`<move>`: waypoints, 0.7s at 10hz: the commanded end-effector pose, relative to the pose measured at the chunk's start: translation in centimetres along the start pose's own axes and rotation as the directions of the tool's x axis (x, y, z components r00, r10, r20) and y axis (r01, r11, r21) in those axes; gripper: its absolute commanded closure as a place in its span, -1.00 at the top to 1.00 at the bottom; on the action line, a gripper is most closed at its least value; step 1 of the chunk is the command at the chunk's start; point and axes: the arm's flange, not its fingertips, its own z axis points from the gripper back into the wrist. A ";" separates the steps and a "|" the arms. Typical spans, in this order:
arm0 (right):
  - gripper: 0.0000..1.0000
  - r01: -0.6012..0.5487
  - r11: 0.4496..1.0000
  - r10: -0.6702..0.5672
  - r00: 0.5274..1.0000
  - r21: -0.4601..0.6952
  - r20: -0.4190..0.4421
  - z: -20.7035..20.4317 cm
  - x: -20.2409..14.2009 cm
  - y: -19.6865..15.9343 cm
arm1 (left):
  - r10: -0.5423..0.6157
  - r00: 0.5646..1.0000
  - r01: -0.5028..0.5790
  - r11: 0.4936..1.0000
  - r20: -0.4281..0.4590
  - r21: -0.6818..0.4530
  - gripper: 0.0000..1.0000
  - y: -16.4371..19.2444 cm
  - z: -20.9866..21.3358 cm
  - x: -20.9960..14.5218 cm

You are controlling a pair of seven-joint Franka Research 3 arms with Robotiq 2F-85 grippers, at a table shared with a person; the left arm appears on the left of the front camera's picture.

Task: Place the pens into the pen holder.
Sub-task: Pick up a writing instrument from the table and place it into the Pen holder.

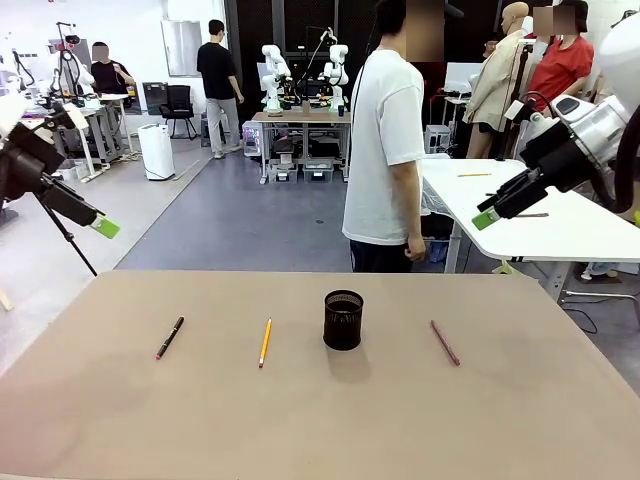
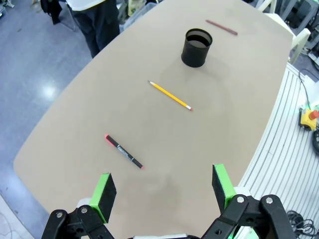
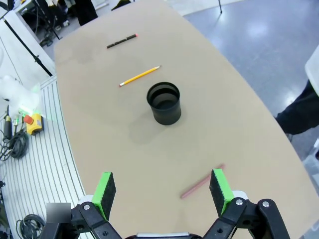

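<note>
Pens lie flat on the desk (image 2: 234,114), none grasped. The left end effector (image 2: 162,186) hovers above the desk, spread wide and holding nothing; the right end effector (image 3: 162,189) is likewise wide open and empty.

Just ahead of the left end effector lies the black-and-red pen (image 2: 124,152). Beyond it is the yellow pencil (image 2: 170,95), and farther out the pen holder (image 2: 197,48). Just ahead of the right end effector lies the maroon pen (image 3: 201,181), with the holder beyond it.

Each stick is probably light, rigid and smooth, and may roll. Grasp at mid-length, across the barrel. The holder is an upright, open-topped black mesh cylinder, likely light and easily tipped.
</note>
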 end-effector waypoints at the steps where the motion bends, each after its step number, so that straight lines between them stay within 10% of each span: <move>1: 1.00 -0.004 1.000 0.004 1.000 0.006 0.005 0.1 -0.1 0.0 | 0.001 1.000 -0.001 1.000 0.011 -0.012 1.00 0.0 0.0 0.1; 7: 1.00 -0.004 1.000 0.004 1.000 0.006 0.005 0.1 -0.1 0.0 | 0.001 1.000 -0.001 1.000 0.011 -0.012 1.00 0.0 0.0 0.1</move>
